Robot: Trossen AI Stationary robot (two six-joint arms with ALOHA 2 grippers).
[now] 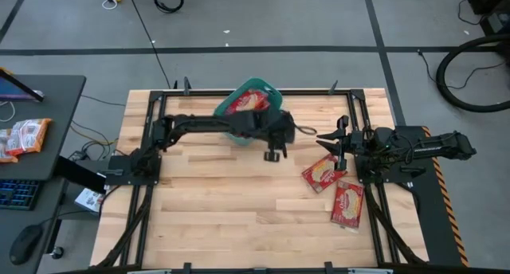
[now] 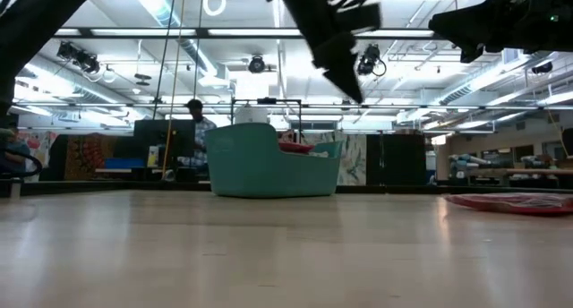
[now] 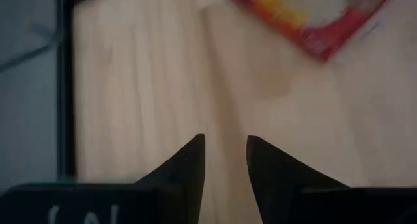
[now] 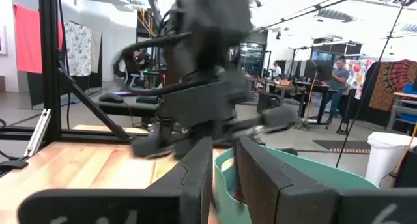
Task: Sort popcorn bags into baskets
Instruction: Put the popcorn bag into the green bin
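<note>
Left end effector hangs just in front of the basket in the high view, its fingers a little apart with nothing between them. Some red bags lie inside the basket. Two more bags lie on the counter, toward my right: the near bag sits diagonally, long axis slanted across the boards, and the far bag lies close beside it, nearer the front edge, more upright. My right end effector hangs just beside the near bag, closer to it than my left one is, so I judge either arm could take it; bare wood lies open between my left end effector and that bag.

From the low view, the basket stands mid-counter with red showing above its rim, and a bag lies flat at the right. My left arm hangs above the basket, clear of its rim.

From the left wrist view, my left fingers point down at bare wood with a narrow gap, and a bag's corner lies ahead of them.

From the right wrist view, my right fingers stand slightly apart, empty, facing the basket's rim, with my left arm in between.
</note>
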